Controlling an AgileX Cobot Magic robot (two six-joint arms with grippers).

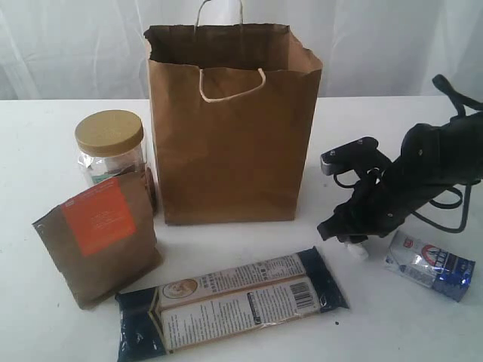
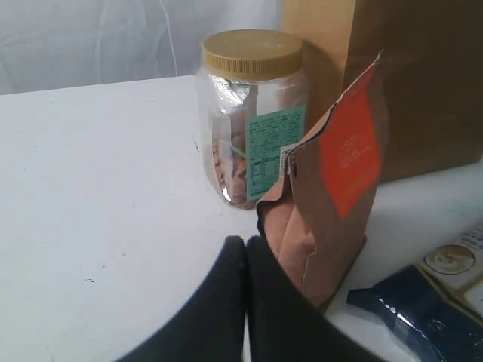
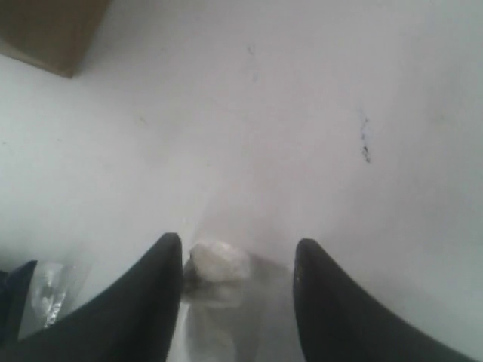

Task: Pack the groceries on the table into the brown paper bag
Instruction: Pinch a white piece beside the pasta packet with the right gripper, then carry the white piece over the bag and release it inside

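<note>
The brown paper bag [image 1: 230, 136] stands upright and open at the back middle of the table [image 1: 45, 317]. To its left are the gold-lidded jar [image 1: 110, 147] and, in front of it, the brown pouch with an orange label [image 1: 98, 237]. The long dark-blue packet [image 1: 230, 302] lies flat at the front. At the right lies the small blue-silver packet [image 1: 430, 265]. My right gripper [image 3: 238, 253] is down at the tabletop, open, astride a small white lump. My left gripper [image 2: 245, 243] is shut and empty, beside the pouch [image 2: 332, 188] and near the jar [image 2: 249, 113].
The right arm's black body and cables [image 1: 430, 170] hang over the table between the bag and the small packet. A bottom corner of the bag [image 3: 49, 30] and the long packet's crimped end [image 3: 19, 298] show in the right wrist view. White curtain hangs behind the table.
</note>
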